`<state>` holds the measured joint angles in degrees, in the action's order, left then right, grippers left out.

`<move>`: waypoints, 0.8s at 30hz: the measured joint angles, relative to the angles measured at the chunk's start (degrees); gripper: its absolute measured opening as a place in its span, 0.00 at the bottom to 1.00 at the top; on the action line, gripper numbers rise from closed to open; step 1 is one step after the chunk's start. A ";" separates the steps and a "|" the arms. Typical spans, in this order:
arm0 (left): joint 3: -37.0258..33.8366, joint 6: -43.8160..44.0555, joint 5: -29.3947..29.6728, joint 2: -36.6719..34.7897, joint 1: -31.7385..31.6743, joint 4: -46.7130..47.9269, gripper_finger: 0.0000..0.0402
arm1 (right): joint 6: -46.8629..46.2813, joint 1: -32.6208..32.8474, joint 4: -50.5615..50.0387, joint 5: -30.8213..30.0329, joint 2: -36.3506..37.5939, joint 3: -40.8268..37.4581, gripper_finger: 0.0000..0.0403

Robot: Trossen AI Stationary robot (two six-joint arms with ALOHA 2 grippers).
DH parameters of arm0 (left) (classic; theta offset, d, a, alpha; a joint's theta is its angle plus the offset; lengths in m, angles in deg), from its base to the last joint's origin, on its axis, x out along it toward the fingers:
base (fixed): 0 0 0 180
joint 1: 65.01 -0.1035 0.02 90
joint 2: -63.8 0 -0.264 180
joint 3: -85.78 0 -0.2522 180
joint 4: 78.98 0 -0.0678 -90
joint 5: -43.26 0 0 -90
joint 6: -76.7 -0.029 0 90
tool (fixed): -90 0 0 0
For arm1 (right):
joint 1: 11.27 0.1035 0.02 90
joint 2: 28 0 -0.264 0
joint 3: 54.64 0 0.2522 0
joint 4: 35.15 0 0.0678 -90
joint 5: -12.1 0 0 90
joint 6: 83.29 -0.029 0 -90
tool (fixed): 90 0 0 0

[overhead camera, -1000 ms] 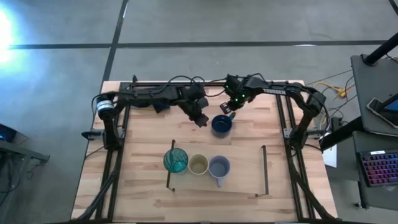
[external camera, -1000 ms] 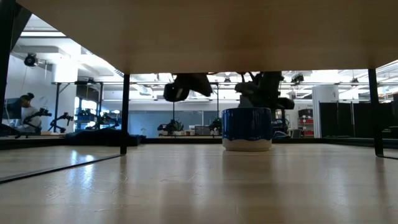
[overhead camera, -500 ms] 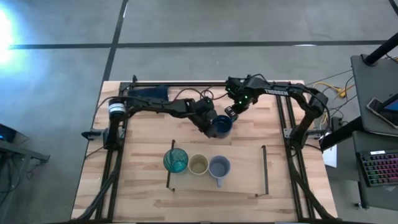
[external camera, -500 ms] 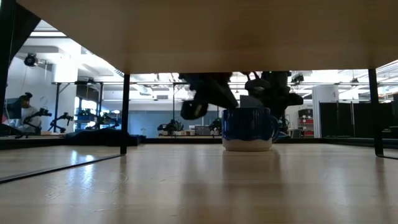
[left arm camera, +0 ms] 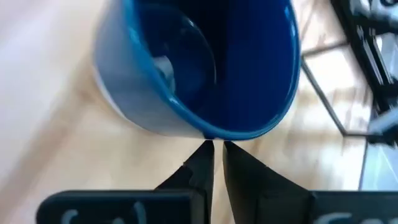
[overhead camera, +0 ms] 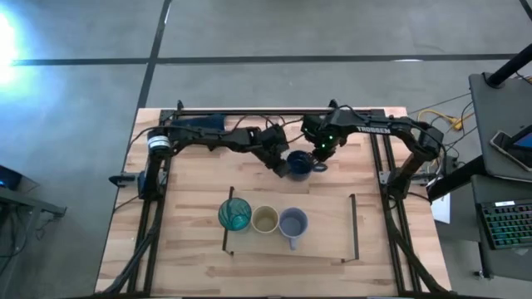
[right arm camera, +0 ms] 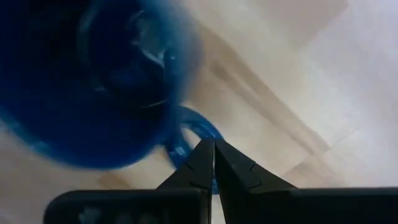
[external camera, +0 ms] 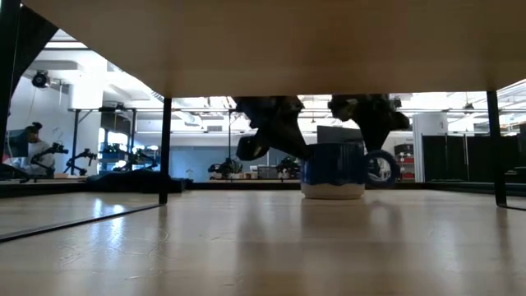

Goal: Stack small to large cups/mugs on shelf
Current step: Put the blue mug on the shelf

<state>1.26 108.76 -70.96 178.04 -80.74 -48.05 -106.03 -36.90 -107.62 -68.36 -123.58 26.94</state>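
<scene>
Right now, in the high view, the dark blue mug [overhead camera: 300,163] stands on the desk [overhead camera: 191,249] just behind the shelf [overhead camera: 328,224], toward 12 o'clock from the row of vessels on that board, with its handle pointing toward 3 o'clock. The left pincer [overhead camera: 283,166] sits at the mug's 9 o'clock side, touching or almost touching the rim; in the left wrist view its two fingers [left arm camera: 200,168] are pressed nearly together, with only a thin slit between them, their tips right at the mug's blue rim [left arm camera: 205,68], pinching nothing. The right pincer [overhead camera: 320,151] is at the mug's 2 o'clock side, just above the handle; in the right wrist view its fingers [right arm camera: 202,163] are pressed together, with the tips over the handle loop, and it holds nothing. On the shelf, the teal tumbler [overhead camera: 235,215], the olive-tan cup [overhead camera: 265,220] and the lavender-grey mug [overhead camera: 293,223] stand in a line running from 9 o'clock to 3 o'clock, each just beside the next. The low view shows the blue mug [external camera: 333,170] upright on the desk with both pincers hanging close above it.
</scene>
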 joint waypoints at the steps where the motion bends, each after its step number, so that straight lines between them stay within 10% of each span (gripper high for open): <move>1: 0.10 -0.44 0.81 -0.24 -0.28 -0.16 0.05 | -0.41 0.52 0.03 0.13 0.64 -0.17 0.02; 17: 1.26 -7.82 5.10 -0.28 -4.25 -2.57 0.05 | -15.27 10.74 2.78 0.40 6.99 -2.67 0.02; 24: 1.26 -8.99 5.05 -0.26 -7.60 -4.14 0.05 | -26.86 15.23 5.06 -13.37 11.61 -1.64 0.02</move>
<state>2.52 99.77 -65.91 177.78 -88.34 -52.19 -132.89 -21.66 -102.57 -81.73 -111.97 25.31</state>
